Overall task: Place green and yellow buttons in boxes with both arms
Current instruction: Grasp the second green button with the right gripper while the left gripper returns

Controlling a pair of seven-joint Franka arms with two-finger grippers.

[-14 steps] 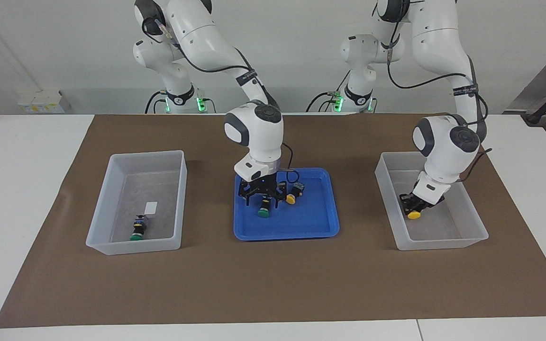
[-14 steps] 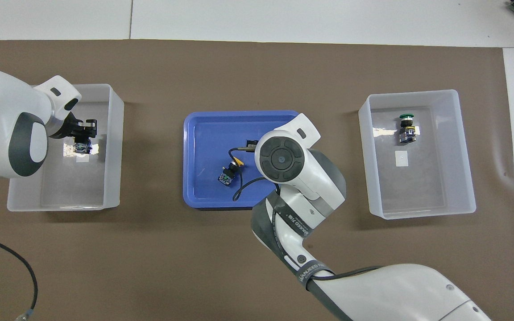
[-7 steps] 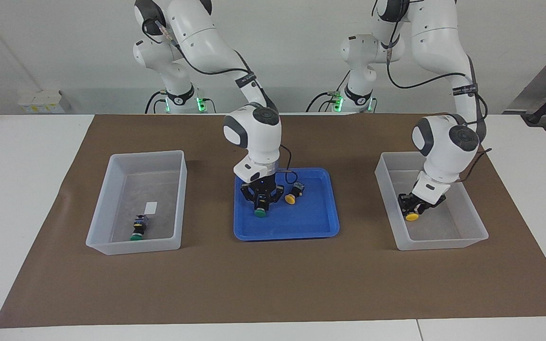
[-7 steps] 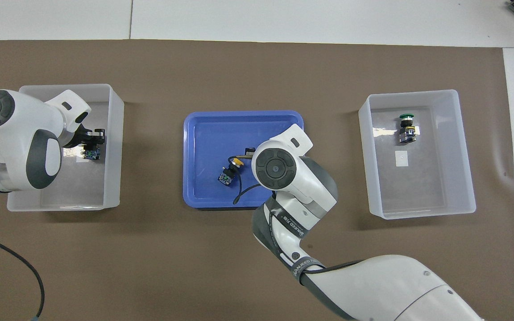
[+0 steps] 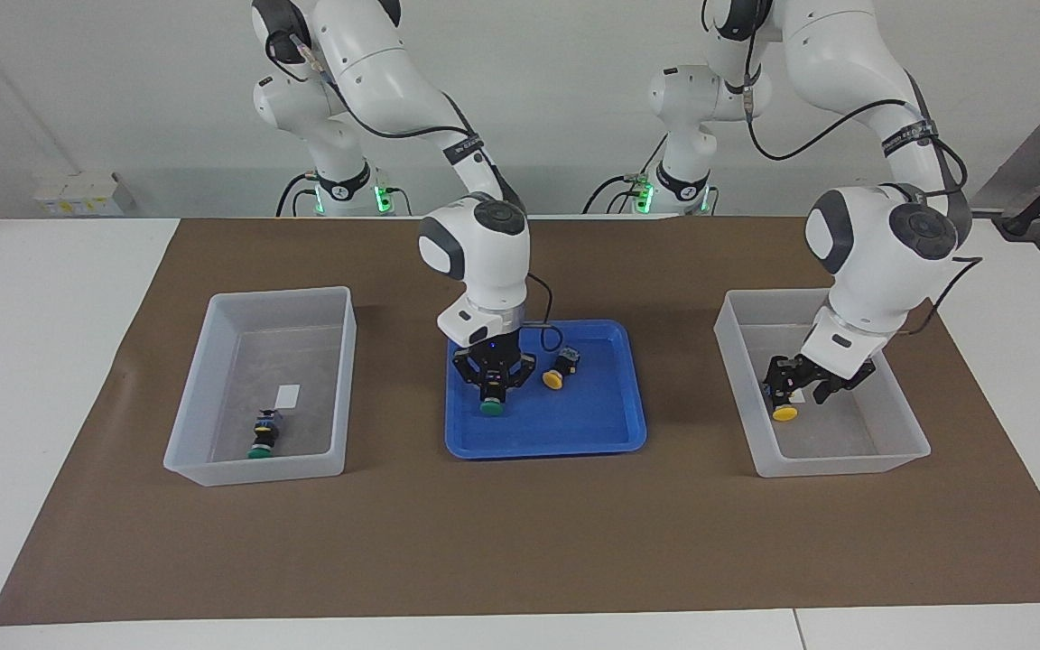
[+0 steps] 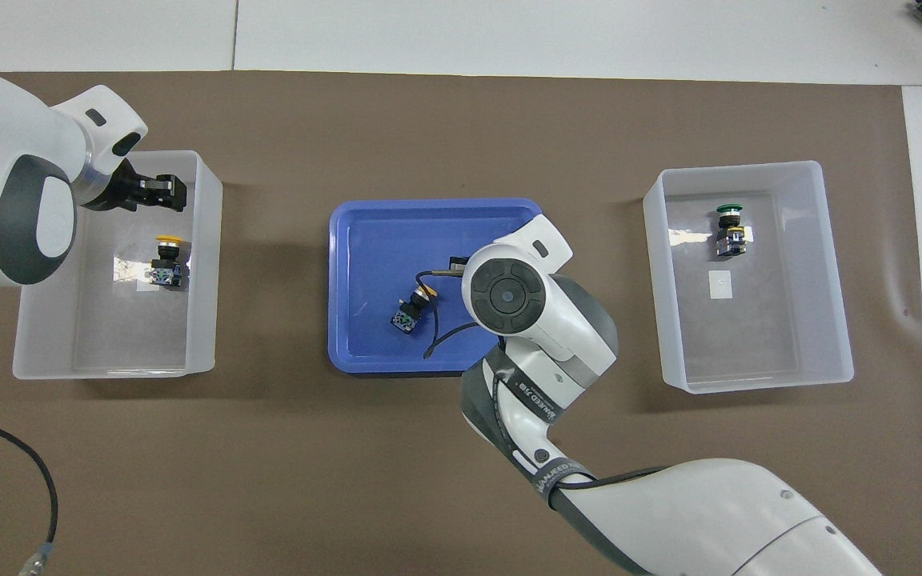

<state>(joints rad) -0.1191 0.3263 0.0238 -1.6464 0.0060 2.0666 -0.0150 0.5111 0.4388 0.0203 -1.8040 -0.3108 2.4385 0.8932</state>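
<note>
My right gripper (image 5: 493, 390) is shut on a green button (image 5: 490, 407), low in the blue tray (image 5: 574, 433); the wrist hides both in the overhead view. A yellow button (image 5: 559, 372) lies beside it in the tray and shows in the overhead view (image 6: 411, 308). My left gripper (image 5: 800, 388) is open over the box (image 5: 845, 462) at the left arm's end, just above a yellow button (image 5: 784, 412) lying in it (image 6: 166, 260). The other box (image 5: 276, 293) holds a green button (image 5: 261, 438).
The tray (image 6: 365, 240) sits mid-table between the two boxes (image 6: 109, 368) (image 6: 749, 380) on a brown mat (image 5: 520, 542). A black cable loops from the right wrist over the tray. Each box has a small white label (image 6: 720, 284) on its floor.
My left gripper opened, let go of the yellow button into its box and rose. My right gripper closed on the green button in the tray.
</note>
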